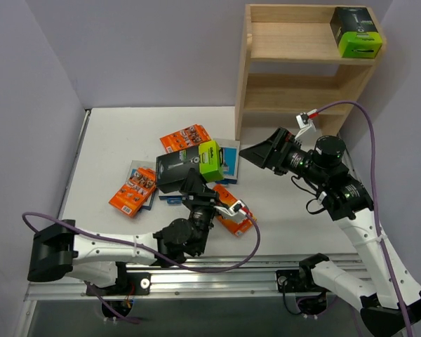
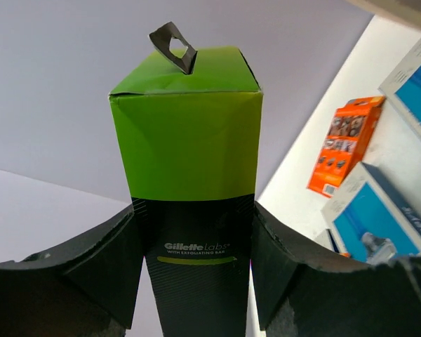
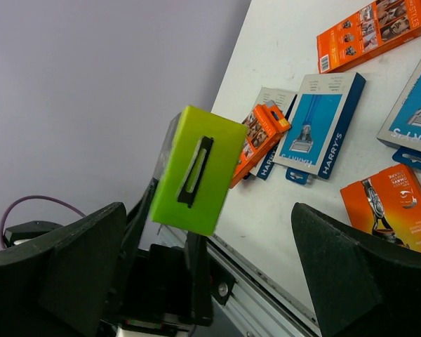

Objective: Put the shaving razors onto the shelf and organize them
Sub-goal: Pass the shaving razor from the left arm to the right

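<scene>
L gripper [image 2: 194, 232] jaws pinching black/lime box [image 2: 186, 140] by its black end, aloft. R gripper [image 1: 258, 153] jaws spread, empty. Risk: box pivots and drops at handoff.

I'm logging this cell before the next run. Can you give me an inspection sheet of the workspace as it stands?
Surface: white table, packs scattered mid-table.
Job's things: wooden shelf carries the shelf box on its top tier, right end; held box is off the table; three orange packs and three light-blue cards are spread on the table.
Clutter: nothing seen.
Grippers: left gripper shut on held box; right gripper open, empty.
Cables: purple cables along each arm.
Surroundings: lavender walls.
</scene>
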### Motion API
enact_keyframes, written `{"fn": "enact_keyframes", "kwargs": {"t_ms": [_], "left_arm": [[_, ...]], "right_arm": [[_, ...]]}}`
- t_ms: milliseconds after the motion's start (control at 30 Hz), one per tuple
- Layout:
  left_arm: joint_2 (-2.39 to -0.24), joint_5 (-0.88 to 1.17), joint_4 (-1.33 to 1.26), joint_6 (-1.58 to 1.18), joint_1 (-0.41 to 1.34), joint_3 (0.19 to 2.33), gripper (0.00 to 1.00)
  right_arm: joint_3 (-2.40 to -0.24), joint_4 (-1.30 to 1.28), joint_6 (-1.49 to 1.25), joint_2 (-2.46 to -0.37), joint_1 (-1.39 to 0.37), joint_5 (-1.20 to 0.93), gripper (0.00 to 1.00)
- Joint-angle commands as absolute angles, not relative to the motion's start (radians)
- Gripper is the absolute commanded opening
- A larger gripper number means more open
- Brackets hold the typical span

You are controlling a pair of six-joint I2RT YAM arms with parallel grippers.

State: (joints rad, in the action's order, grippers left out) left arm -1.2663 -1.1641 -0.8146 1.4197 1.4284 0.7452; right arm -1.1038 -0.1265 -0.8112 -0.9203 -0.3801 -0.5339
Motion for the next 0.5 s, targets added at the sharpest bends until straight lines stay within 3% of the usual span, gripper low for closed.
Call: {"fn": "enact_keyframes", "kwargs": {"t_ms": [0, 467], "left_arm": [[-1.353, -1.198, -1.365, 1.834, 1.459, 0.730, 0.02], [-1.456, -1.193, -1.468, 1.931, 1.486, 0.749, 0.02]], "right_arm": [[-1.169, -0.113, -0.804, -0.928, -0.371, -0.598, 1.00], [-1.118, -0.054, -0.831, -0.977, -0.368, -0.690, 0.98]]}}
